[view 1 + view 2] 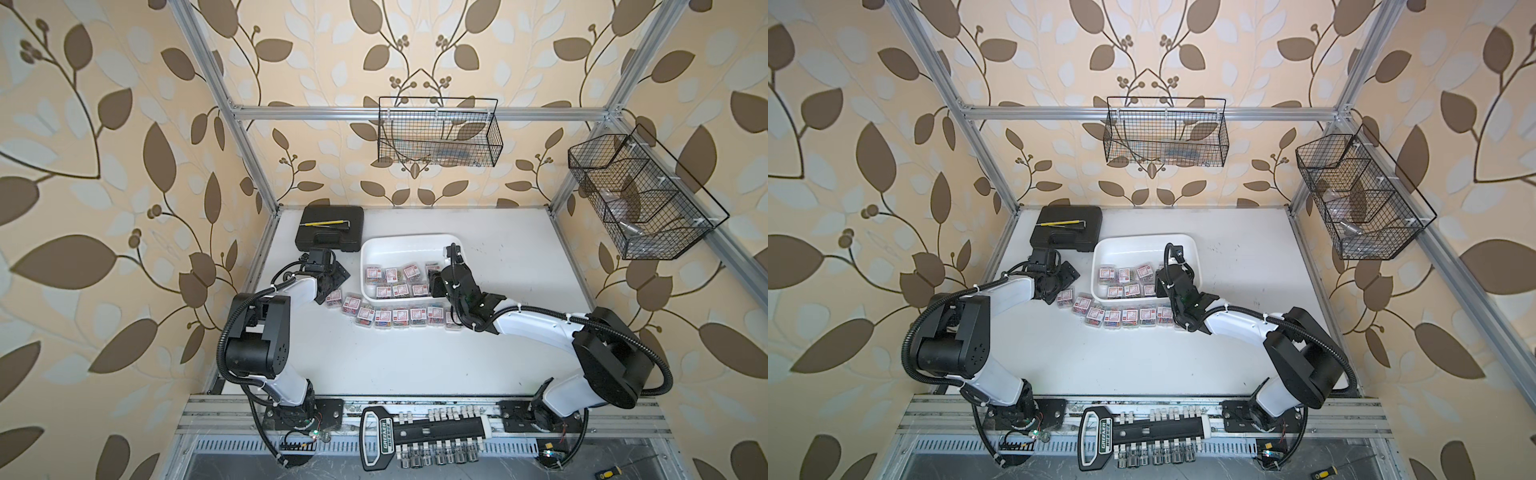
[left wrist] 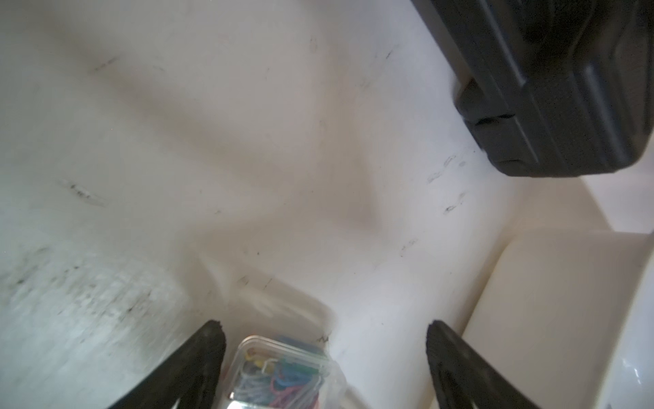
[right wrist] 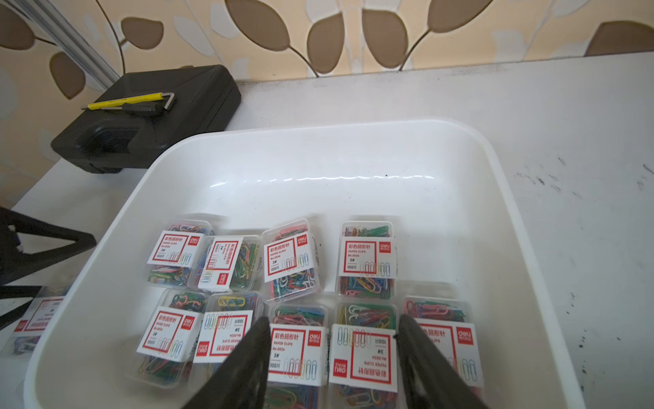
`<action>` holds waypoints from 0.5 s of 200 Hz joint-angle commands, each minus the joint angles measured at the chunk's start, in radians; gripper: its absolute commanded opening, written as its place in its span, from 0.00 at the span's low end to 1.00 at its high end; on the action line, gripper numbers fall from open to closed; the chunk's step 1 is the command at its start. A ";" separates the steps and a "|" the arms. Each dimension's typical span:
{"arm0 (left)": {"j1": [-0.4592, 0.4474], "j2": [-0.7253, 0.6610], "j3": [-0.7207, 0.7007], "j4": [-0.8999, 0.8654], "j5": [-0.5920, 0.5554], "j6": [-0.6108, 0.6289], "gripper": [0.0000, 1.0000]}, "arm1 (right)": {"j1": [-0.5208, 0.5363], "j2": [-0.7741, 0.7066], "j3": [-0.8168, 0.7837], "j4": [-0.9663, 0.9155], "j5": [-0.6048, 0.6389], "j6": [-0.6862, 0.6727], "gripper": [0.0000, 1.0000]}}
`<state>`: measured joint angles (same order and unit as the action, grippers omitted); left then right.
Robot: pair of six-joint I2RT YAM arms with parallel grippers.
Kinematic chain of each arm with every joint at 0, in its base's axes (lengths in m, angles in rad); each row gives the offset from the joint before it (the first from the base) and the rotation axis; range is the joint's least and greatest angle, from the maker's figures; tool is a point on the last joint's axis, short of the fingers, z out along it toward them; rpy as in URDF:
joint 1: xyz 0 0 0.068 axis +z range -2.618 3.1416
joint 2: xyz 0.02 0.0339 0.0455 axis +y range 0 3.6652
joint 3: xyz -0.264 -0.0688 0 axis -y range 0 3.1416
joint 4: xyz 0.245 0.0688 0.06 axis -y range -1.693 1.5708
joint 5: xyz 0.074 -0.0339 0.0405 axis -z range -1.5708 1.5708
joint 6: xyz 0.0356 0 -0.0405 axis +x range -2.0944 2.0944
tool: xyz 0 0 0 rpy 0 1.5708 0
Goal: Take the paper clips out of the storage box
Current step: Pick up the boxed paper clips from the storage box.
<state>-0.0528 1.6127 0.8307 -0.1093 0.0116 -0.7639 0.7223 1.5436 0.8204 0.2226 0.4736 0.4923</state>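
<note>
Nearest of all, on the front rail between the arms' bases, a black socket rack (image 1: 432, 432) lies crosswise, with a yellow-handled screwdriver (image 1: 610, 472) off at the right corner. Beyond it stretches the white table (image 1: 415, 365).

The storage box (image 1: 409, 240) sits toward the back, and nine boxes of paper clips (image 3: 288, 258) lie flat in its near half, labels up, in two loose lines. More lie outside it in a curved row (image 1: 399, 318) on the table, running along the tray's near wall and bending up round its left corner.

The right gripper (image 3: 332, 320) hangs over the front line inside the tray, jaws parted and clamped on nothing; two labels show between its fingers. From above, its wrist hides the tray's near right corner.

The left gripper (image 2: 323, 327) is low over the table just outside the tray's left wall, jaws spread wide. The end box (image 2: 283, 371) of the row lies under the gap, nearer one finger; whether it touches I can't tell. The tray wall stands just beside the other finger.

A black case (image 1: 330, 227) with a yellow tool (image 1: 328, 223) on its lid crowds the back left, near the tray's far left corner and close behind that gripper. Two wire baskets (image 1: 440, 133) hang on the frame, well above.
</note>
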 commanded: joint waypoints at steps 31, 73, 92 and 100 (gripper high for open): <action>-0.031 -0.039 0.001 -0.024 0.053 0.067 0.90 | -0.045 0.114 0.125 -0.137 0.018 0.095 0.59; -0.033 -0.093 -0.050 -0.012 0.082 0.077 0.91 | -0.099 0.207 0.219 -0.175 -0.058 0.065 0.67; -0.033 -0.117 -0.065 -0.023 0.072 0.077 0.91 | -0.114 0.239 0.263 -0.204 -0.064 0.038 0.71; -0.033 -0.126 -0.068 -0.032 0.068 0.077 0.91 | -0.120 0.252 0.278 -0.210 -0.068 0.026 0.73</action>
<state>-0.0792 1.5414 0.7803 -0.1089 0.0605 -0.7067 0.6147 1.7634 1.0397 0.0662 0.4328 0.5491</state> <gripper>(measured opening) 0.908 0.715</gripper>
